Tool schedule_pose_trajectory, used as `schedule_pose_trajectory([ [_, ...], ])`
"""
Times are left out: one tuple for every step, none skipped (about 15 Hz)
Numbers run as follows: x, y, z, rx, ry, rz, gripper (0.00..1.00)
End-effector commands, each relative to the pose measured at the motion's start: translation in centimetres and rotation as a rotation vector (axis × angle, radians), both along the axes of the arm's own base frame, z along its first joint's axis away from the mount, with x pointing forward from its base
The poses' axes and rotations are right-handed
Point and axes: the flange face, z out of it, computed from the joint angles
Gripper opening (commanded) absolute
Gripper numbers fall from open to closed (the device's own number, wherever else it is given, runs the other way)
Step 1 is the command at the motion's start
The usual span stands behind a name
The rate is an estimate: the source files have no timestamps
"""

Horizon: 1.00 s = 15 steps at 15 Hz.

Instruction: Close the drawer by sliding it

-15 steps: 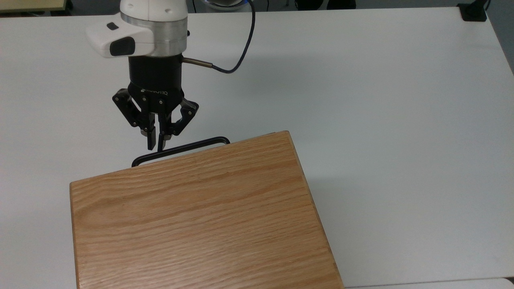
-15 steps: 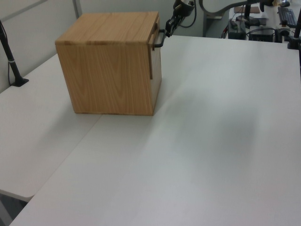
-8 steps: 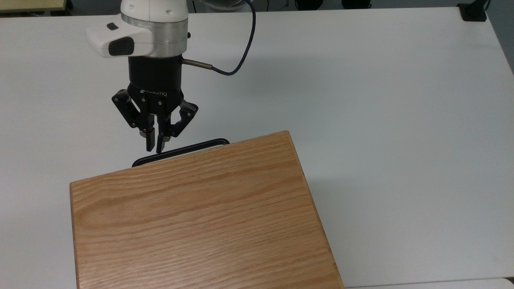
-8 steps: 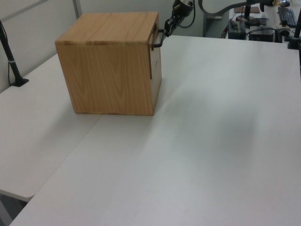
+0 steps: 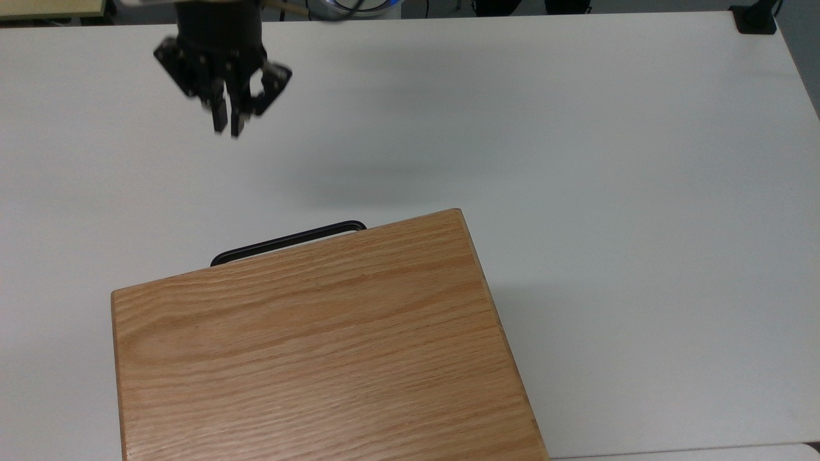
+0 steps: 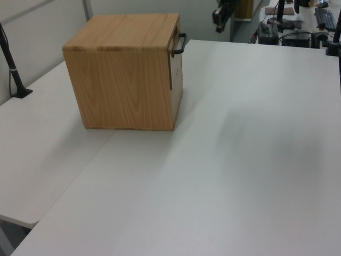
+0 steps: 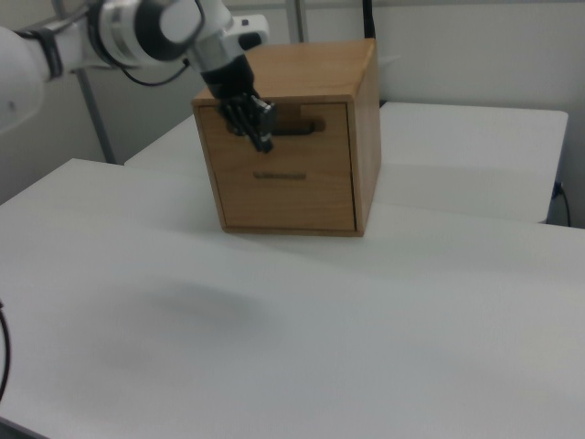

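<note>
I see the drawer [image 7: 285, 130] pushed in at the top of the wooden cabinet [image 5: 320, 358], its front panel sitting flush with the cabinet face in the right view. In the top view its black bar handle [image 5: 288, 240] juts out just past the cabinet's upper edge, with bare white table [image 5: 576, 160] all around it. The cabinet sits toward the top view's lower left, turned a little askew, and its bottom runs off the frame. To the top view's right and top the table is wide open; the far table edge lies along the top.

The gripper [image 5: 228, 128] hangs well apart from the handle, up near the top view's upper left, pointing down toward the table. Its two fingers are drawn together with nothing between them. In the right view the white arm [image 7: 137, 32] reaches in from the right view's left, and the gripper [image 7: 260, 139] overlaps the cabinet front there.

In the left view a black post [image 6: 11, 64] stands clamped at the table's edge on the left view's left, and cluttered desks [image 6: 298, 26] sit beyond the far end.
</note>
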Motion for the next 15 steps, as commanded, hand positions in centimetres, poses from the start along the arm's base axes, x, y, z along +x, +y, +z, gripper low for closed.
schedule_pose_trajectory([
  [-4.6, 1.0, 2.0, 0.039, 0.083, 0.016, 0.22],
  [-5.5, 1.3, 2.0, 0.071, 0.1, 0.015, 0.28],
  [-6.4, 1.6, 2.1, 0.088, 0.121, 0.013, 0.44],
  [-7.1, 1.8, 2.1, 0.093, 0.132, 0.012, 0.69],
  [-7.9, 1.9, 2.1, 0.099, 0.136, 0.002, 0.85],
  [-8.9, 2.3, 1.8, 0.115, 0.137, -0.023, 1.0],
  [-9.7, 2.5, 1.8, 0.115, 0.139, -0.018, 1.0],
  [-10.3, 3.1, 2.0, 0.117, 0.136, -0.01, 1.0],
  [-11.0, 3.5, 1.9, 0.117, 0.139, -0.001, 1.0],
  [-11.0, 3.5, 1.7, 0.115, 0.143, 0.0, 1.0],
  [-10.8, 3.2, 1.6, 0.117, 0.144, -0.003, 1.0],
  [-10.4, 3.0, 1.4, 0.115, 0.14, -0.002, 1.0],
  [-10.0, 2.4, 1.7, 0.113, 0.119, -0.001, 1.0],
  [-9.8, 1.5, 1.8, 0.107, 0.112, 0.013, 1.0],
  [-9.8, 0.7, 2.0, 0.096, 0.116, 0.068, 1.0],
])
